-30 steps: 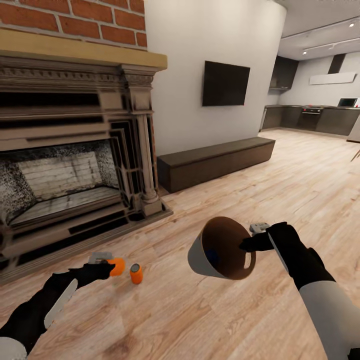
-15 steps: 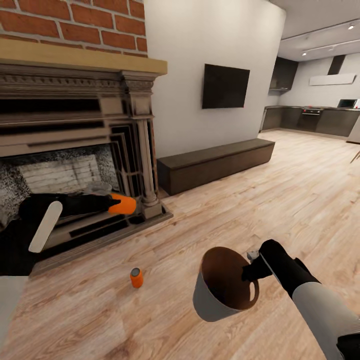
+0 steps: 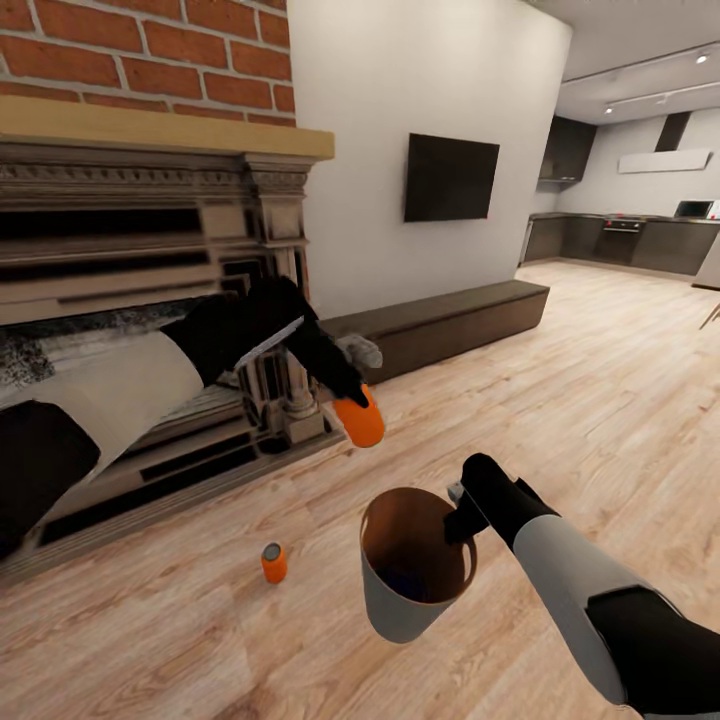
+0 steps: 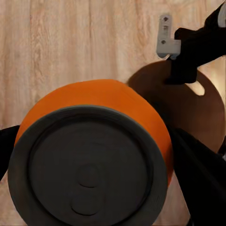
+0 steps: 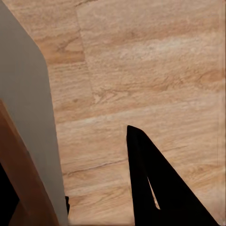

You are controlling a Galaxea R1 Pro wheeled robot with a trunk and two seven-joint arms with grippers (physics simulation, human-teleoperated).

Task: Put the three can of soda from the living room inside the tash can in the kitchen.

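My left gripper [image 3: 354, 398] is shut on an orange can of soda [image 3: 360, 421], which hangs in the air just above and behind the rim of the tash can [image 3: 400, 610]. In the left wrist view the can's dark grey top [image 4: 89, 174] is close up, with the bin's brown inside [image 4: 197, 117] beyond it. My right gripper [image 3: 456, 518] is shut on the bin's rim and holds the bin off the floor, tilted. The right wrist view has the bin's grey wall [image 5: 28, 103] beside one black finger [image 5: 155, 188]. A second can of soda [image 3: 273, 562] stands upright on the floor, left of the bin.
The brick fireplace [image 3: 150, 250] with its dark surround stands at the left, close behind my left arm. A long dark bench [image 3: 440, 325] runs along the wall under a black TV [image 3: 451, 173]. Open wood floor leads to the kitchen [image 3: 620, 235] at the far right.
My left gripper lifted one can off the floor, then swung it right to above the bin. My right arm brought the bin lower and nearer to me. The other can stayed put.
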